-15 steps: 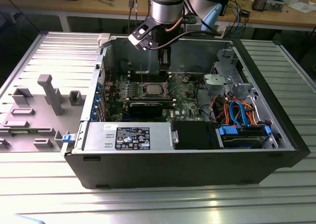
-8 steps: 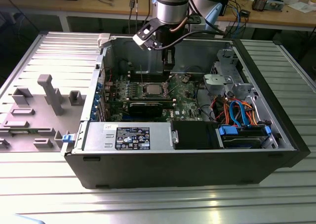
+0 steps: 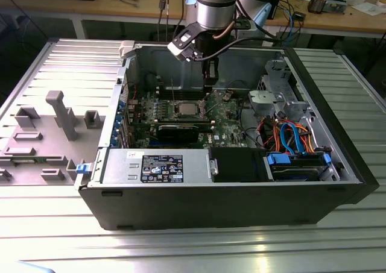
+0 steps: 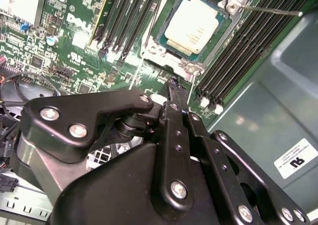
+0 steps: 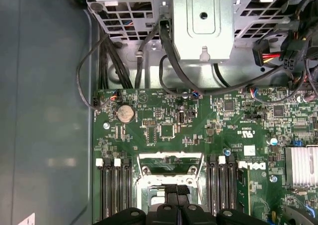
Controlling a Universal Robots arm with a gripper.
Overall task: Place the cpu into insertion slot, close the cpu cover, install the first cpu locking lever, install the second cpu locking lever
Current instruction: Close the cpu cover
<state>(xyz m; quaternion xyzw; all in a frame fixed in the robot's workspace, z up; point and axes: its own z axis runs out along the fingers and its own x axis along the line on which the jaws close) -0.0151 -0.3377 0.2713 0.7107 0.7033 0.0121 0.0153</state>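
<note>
Just beside the socket (image 4: 154, 48) the gripper (image 4: 172, 86) hovers, pinched closed on nothing, probably to push a lever (image 4: 271, 9); the cpu (image 4: 191, 24) sits in place.

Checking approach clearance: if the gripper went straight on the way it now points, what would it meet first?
Probably the edge of the cpu cover on the motherboard, beside the cpu. The gripper points down at that corner with nothing between, though depth is unclear.

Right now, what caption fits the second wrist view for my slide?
Shut gripper hovers by the cpu seated in its socket.
</note>
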